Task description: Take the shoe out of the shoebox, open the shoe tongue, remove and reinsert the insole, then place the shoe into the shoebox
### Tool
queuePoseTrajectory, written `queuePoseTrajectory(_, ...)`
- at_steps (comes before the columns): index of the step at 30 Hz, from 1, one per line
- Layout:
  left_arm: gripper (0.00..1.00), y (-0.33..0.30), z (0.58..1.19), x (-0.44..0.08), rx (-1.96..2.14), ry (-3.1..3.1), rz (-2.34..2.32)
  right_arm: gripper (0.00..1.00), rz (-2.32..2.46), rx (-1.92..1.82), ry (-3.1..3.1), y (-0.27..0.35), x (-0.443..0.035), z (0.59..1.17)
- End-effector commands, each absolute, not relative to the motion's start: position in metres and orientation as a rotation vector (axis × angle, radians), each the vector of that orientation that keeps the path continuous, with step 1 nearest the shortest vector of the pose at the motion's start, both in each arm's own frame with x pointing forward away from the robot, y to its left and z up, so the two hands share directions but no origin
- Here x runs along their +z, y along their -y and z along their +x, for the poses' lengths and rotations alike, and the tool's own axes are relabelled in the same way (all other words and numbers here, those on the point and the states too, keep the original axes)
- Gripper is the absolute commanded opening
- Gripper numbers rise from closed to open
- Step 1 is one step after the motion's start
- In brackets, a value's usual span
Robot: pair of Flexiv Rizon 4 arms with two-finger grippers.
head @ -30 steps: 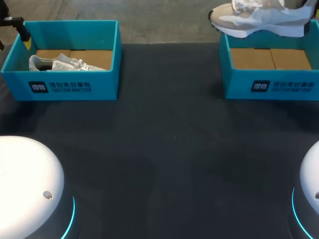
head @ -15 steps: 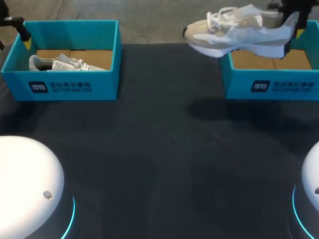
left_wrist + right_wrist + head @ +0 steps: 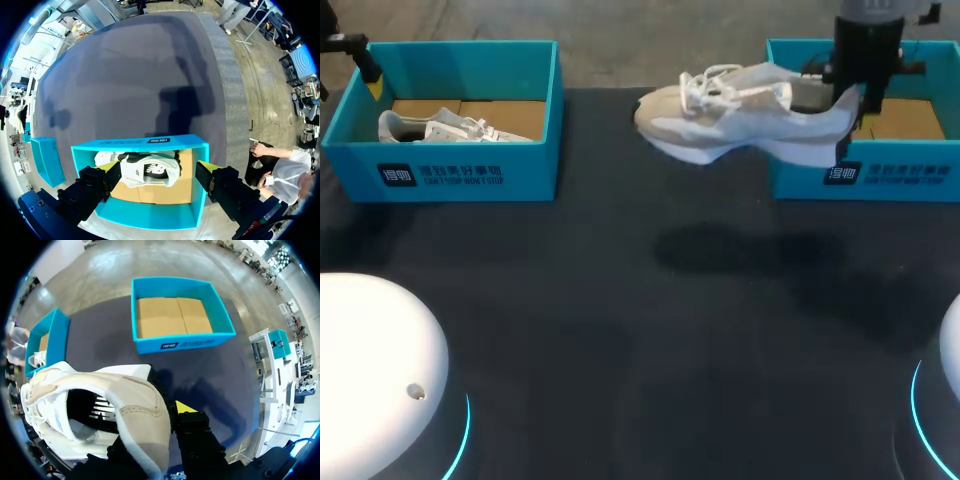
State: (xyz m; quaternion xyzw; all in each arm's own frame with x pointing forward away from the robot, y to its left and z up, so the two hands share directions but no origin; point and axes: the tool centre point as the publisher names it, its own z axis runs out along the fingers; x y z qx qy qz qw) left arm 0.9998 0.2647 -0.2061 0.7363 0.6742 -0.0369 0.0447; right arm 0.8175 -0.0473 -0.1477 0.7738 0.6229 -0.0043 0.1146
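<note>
Head view, shoe [image 3: 740, 120] heel between right fingers [image 3: 871, 92]

Left teal cardboard shoebox [image 3: 530, 160] and right teal cardboard shoebox [image 3: 800, 178] carry dark front-wall print. None reads clearly.

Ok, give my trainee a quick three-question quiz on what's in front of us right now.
1. True or false: the beige sneaker lies inside the right shoebox.
2. The right gripper holds that sneaker by its: A) toe, B) laces, C) heel.
3. Fill in: the left gripper hangs open over the left shoebox, which holds a ___.

Key:
1. False. It is held in the air above the table.
2. C.
3. white sneaker.
</note>
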Motion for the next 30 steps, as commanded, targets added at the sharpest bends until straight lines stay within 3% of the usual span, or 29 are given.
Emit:
queuePoseTrajectory(1, 1.00, -0.265, 0.999, -0.206, -0.108, -2.058, 2.250, 0.00, 2.235, 0.023, -1.810, 0.040, -0.151, 0.801)
queuePoseTrajectory(12, 1.00, -0.265, 0.999, -0.206, -0.108, -2.058, 2.250, 0.00, 2.204, -0.002, -1.848, 0.015, -0.179, 0.758)
queuePoseTrajectory(30, 1.00, -0.265, 0.999, -0.206, -0.108, -2.058, 2.250, 0.00, 2.175, 0.000, -1.881, -0.020, -0.230, 0.736)
